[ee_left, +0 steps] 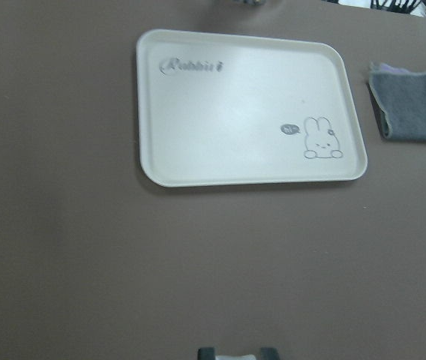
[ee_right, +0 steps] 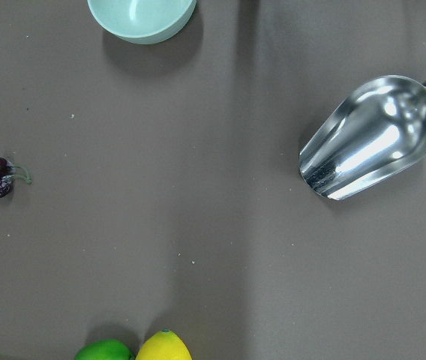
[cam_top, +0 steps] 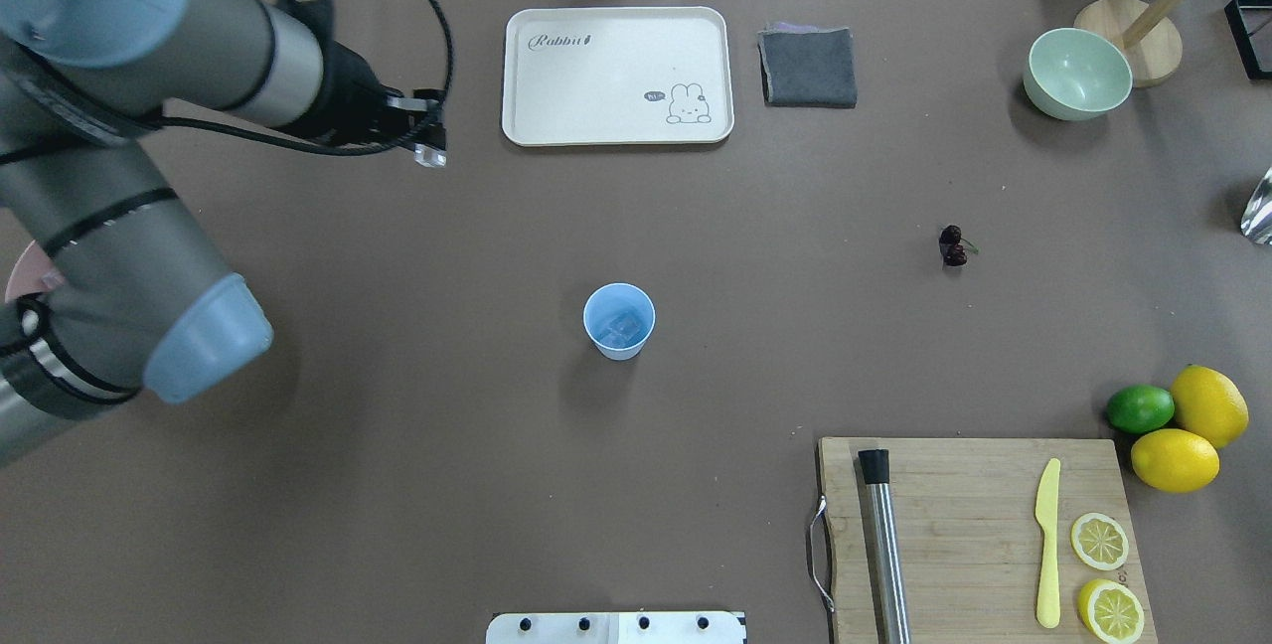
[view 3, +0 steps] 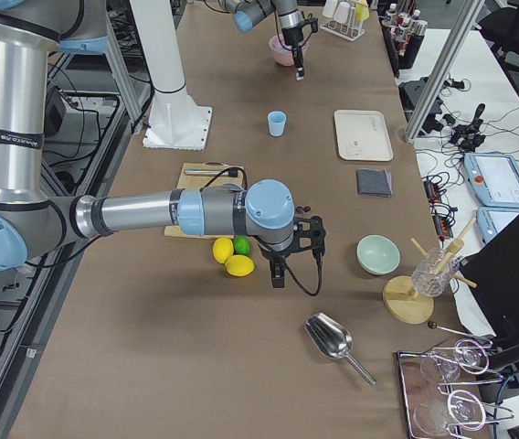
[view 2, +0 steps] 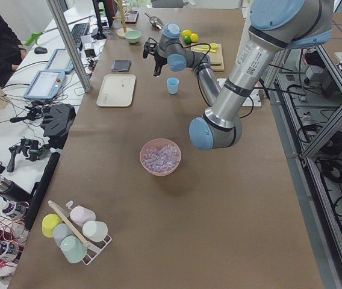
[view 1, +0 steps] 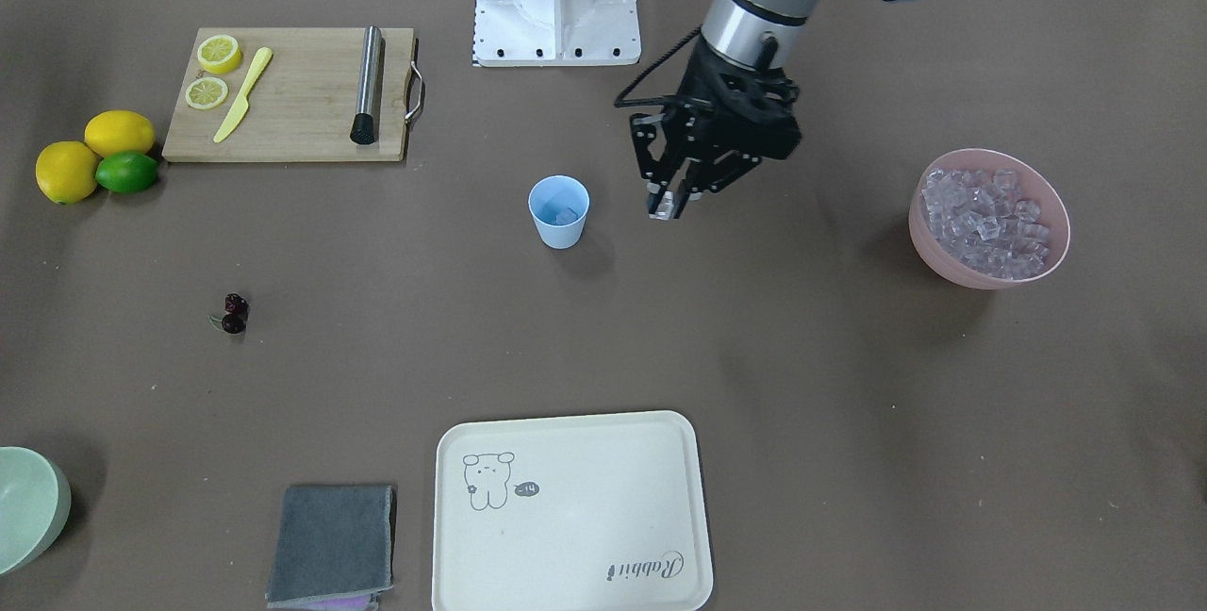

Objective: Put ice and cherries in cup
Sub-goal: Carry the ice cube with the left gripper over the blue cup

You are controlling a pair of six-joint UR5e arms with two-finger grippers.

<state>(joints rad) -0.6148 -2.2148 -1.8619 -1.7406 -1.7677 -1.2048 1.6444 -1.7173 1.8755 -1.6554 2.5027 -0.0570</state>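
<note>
The light blue cup (view 1: 559, 211) stands upright mid-table with at least one ice cube inside; it also shows in the overhead view (cam_top: 619, 321). My left gripper (view 1: 671, 203) hangs above the table between the cup and the pink bowl of ice (view 1: 988, 215), shut on one clear ice cube (cam_top: 431, 157). The cube also shows at the bottom of the left wrist view (ee_left: 237, 356). The cherries (view 1: 233, 313) lie on the table, also in the overhead view (cam_top: 953, 245) and the right wrist view (ee_right: 0, 177). My right gripper (view 3: 278, 274) hovers near the lemons; I cannot tell whether it is open or shut.
A cream tray (cam_top: 616, 76) and a grey cloth (cam_top: 808, 67) lie at the far edge. A pale green bowl (cam_top: 1078, 74), a metal scoop (ee_right: 370, 139), two lemons and a lime (cam_top: 1140, 408), and a cutting board (cam_top: 979, 535) with knife, lemon halves and steel rod sit on my right.
</note>
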